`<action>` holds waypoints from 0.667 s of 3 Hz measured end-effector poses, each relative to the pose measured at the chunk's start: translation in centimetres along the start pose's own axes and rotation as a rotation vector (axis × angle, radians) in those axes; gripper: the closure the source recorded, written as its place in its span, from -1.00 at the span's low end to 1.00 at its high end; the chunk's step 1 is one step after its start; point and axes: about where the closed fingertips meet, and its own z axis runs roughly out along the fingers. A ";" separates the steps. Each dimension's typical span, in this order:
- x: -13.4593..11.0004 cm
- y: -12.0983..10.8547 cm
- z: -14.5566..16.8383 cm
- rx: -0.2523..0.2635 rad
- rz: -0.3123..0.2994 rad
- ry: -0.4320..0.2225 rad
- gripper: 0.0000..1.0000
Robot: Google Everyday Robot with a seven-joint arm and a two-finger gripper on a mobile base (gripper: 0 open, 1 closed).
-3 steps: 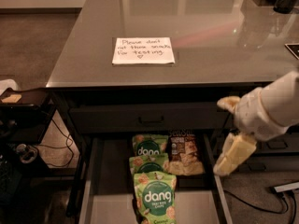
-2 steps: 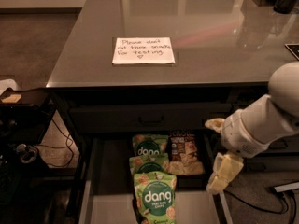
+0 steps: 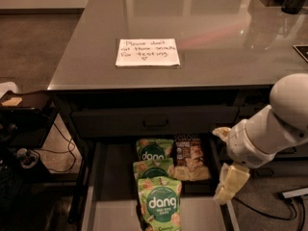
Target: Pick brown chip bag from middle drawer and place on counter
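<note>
The brown chip bag (image 3: 191,160) lies flat in the open middle drawer (image 3: 113,213), at its back right, beside green bags. My gripper (image 3: 224,161) hangs over the drawer's right edge, just right of the brown bag and apart from it. Its cream fingers (image 3: 231,182) are spread open and hold nothing. The glossy grey counter (image 3: 226,47) spreads above the drawers.
Three green "dang" bags (image 3: 160,203) lie in a row down the drawer's middle. A shut drawer front with a black loop handle (image 3: 155,123) sits above. A white handwritten note (image 3: 147,52) lies on the counter. A dark side stand (image 3: 24,109) is at the left.
My arm has come down and slightly left, bringing the open gripper from drawer-front height to the drawer's right edge. The bags have not moved.
</note>
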 end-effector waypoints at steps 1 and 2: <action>2.7 -0.3 3.3 0.039 -0.029 0.018 -1.00; 6.5 -4.4 9.1 0.137 -0.032 -0.129 -1.00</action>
